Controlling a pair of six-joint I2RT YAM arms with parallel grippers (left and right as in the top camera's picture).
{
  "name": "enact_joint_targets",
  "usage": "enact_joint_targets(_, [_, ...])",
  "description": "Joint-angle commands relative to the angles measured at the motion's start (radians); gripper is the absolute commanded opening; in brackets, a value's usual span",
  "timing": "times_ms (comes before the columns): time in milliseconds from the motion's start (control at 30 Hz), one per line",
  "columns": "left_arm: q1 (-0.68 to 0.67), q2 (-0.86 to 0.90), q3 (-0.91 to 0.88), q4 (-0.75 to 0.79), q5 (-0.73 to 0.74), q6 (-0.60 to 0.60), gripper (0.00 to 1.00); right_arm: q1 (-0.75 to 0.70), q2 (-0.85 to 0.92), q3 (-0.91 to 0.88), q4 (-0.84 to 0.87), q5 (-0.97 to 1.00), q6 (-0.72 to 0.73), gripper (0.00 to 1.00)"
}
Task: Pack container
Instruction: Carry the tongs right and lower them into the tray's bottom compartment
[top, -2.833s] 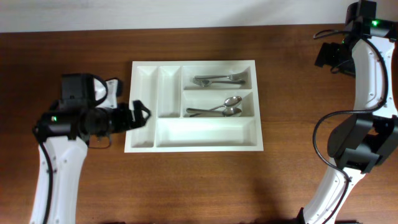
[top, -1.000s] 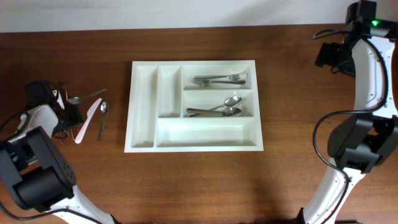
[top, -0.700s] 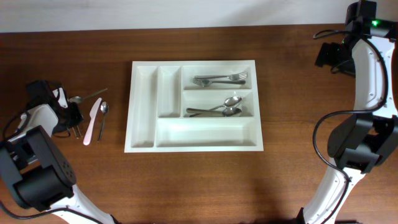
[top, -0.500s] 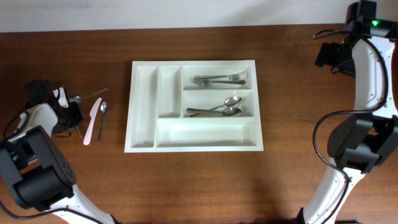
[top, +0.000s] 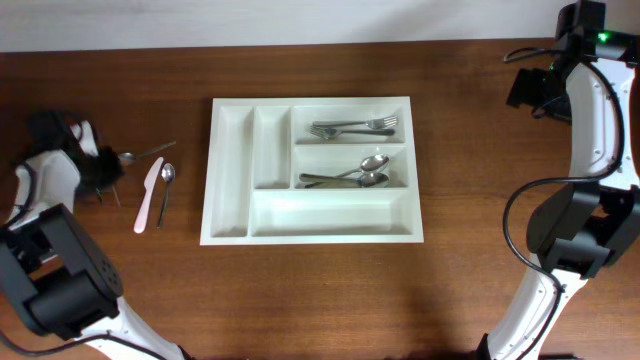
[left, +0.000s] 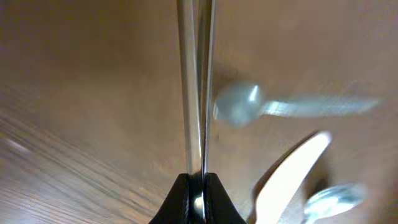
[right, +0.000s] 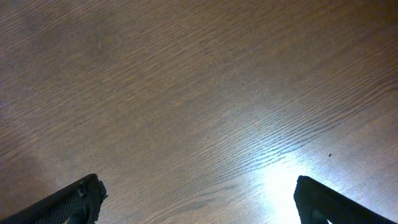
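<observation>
The container is a large white compartment tray in the middle of the table, with forks and spoons in its right compartments. My left gripper sits far left of it and is shut on the thin handle of a metal utensil, which runs straight out from the jaws. Just beside it lie a metal spoon, a white plastic knife and a small spoon. My right gripper hangs open over bare wood at the far right back corner.
The container's left compartments and long front compartment hold nothing. The loose cutlery lies between my left gripper and the container's left wall. The right arm rises along the table's right edge.
My left gripper has shut on the metal utensil and drawn slightly left and back. The white knife has swung straighter next to the small spoon. The right arm has not moved.
</observation>
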Motion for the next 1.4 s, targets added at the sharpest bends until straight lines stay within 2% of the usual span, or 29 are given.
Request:
enact_joint_targets(0, [0.001, -0.126, 0.104, -0.003, 0.011, 0.004, 0.02, 0.003, 0.004, 0.004, 0.0, 0.016, 0.001, 0.99])
enact_joint_targets(167, [-0.006, -0.217, 0.131, -0.008, 0.076, 0.043, 0.02, 0.003, 0.004, 0.004, 0.0, 0.016, 0.001, 0.99])
enact_joint_targets(267, [-0.036, -0.264, 0.131, -0.051, 0.254, 0.18, 0.02, 0.003, 0.004, 0.004, 0.0, 0.016, 0.001, 0.99])
enact_joint_targets(333, [-0.09, -0.288, 0.131, -0.138, 0.377, 0.333, 0.02, 0.003, 0.004, 0.004, 0.0, 0.016, 0.001, 0.99])
enact_joint_targets(400, [-0.139, -0.297, 0.131, -0.215, 0.402, 0.425, 0.02, 0.003, 0.004, 0.004, 0.0, 0.016, 0.001, 0.99])
enact_joint_targets(533, [-0.259, -0.298, 0.131, -0.373, 0.403, 0.607, 0.02, 0.003, 0.004, 0.004, 0.001, 0.016, 0.001, 0.99])
enact_joint_targets(567, [-0.33, -0.298, 0.131, -0.439, 0.402, 0.694, 0.02, 0.003, 0.004, 0.004, 0.0, 0.016, 0.001, 0.99])
enact_joint_targets(667, [-0.442, -0.298, 0.131, -0.496, 0.393, 0.777, 0.02, 0.003, 0.004, 0.004, 0.0, 0.016, 0.001, 0.99])
enact_joint_targets(867, [-0.692, -0.295, 0.13, -0.515, 0.289, 0.812, 0.02, 0.003, 0.004, 0.004, 0.0, 0.016, 0.001, 0.99])
enact_joint_targets(1100, [-0.889, -0.283, 0.02, -0.533, 0.218, 1.032, 0.02, 0.003, 0.004, 0.004, 0.0, 0.016, 0.001, 0.99])
enact_joint_targets(1367, [-0.919, -0.183, -0.112, -0.45, 0.224, 1.038, 0.02, 0.003, 0.004, 0.004, 0.0, 0.016, 0.001, 0.99])
